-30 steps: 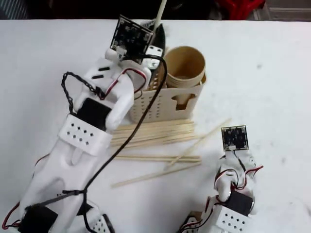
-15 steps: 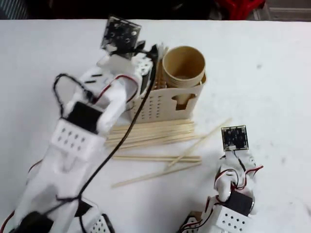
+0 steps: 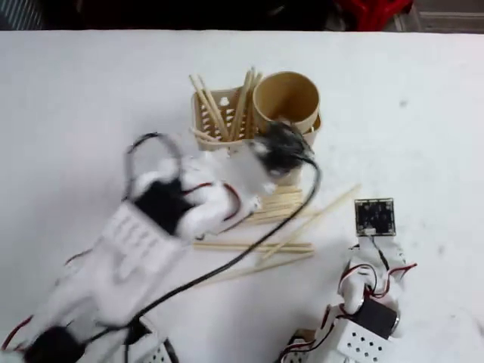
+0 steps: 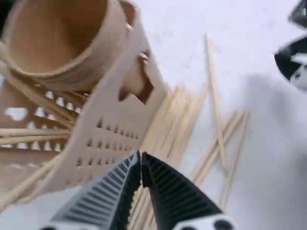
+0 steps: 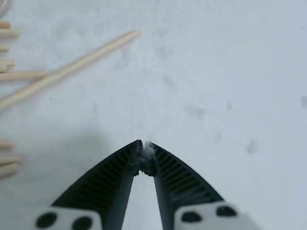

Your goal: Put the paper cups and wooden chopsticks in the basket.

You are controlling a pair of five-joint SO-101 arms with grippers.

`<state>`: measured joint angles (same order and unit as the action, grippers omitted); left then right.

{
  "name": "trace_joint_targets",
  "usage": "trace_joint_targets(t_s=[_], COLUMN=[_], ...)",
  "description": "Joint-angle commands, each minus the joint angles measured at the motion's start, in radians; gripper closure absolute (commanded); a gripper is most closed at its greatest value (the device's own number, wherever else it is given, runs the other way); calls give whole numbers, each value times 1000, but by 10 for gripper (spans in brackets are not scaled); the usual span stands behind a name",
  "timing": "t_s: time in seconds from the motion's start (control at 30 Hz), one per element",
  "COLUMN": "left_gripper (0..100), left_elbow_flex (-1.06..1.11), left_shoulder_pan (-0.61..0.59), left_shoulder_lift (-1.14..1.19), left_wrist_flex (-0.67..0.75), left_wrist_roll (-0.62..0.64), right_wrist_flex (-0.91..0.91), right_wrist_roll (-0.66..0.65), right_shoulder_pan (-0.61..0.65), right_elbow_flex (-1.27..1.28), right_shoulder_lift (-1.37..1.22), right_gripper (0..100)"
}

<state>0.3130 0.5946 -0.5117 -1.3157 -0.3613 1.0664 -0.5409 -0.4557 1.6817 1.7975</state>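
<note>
Tan paper cups (image 3: 286,97) and wooden chopsticks (image 3: 208,107) stand in the cream perforated basket (image 3: 200,125) toward the white worktop's (image 3: 423,113) far edge. Left gripper (image 4: 141,165) and right gripper (image 5: 144,155): jaws closed, empty.

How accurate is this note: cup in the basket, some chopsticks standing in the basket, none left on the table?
Wrong on the last point. The cup is in the basket and some chopsticks stand in it, but loose chopsticks lie on the table in front of the basket, as the high view shows.
</note>
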Motion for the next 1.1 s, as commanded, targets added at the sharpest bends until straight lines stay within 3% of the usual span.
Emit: trace_joint_targets(t_s=[0.0, 0.2, 0.5, 0.63, 0.87, 1.07], left_gripper=[953, 887, 860, 797, 794, 813], left_elbow_flex=[-51, -52, -51, -52, -52, -52], left_shoulder_pan=[22, 44, 108, 104, 102, 99], left_shoulder_lift=[272, 527, 611, 670, 785, 843], left_wrist_flex=[-52, 114, 325, 361, 462, 463], left_wrist_roll=[-135, -201, -226, -227, -227, -227], right_wrist_flex=[-8, 12, -10, -10, -10, -10], right_wrist_roll=[-12, -57, -52, -52, -52, -52], right_shoulder_pan=[-79, -124, -156, -151, -151, -151], right_elbow_flex=[9, 9, 9, 9, 9, 9], right_shoulder_lift=[5, -7, -31, -31, -31, -31], right_gripper=[981, 981, 981, 981, 981, 981])
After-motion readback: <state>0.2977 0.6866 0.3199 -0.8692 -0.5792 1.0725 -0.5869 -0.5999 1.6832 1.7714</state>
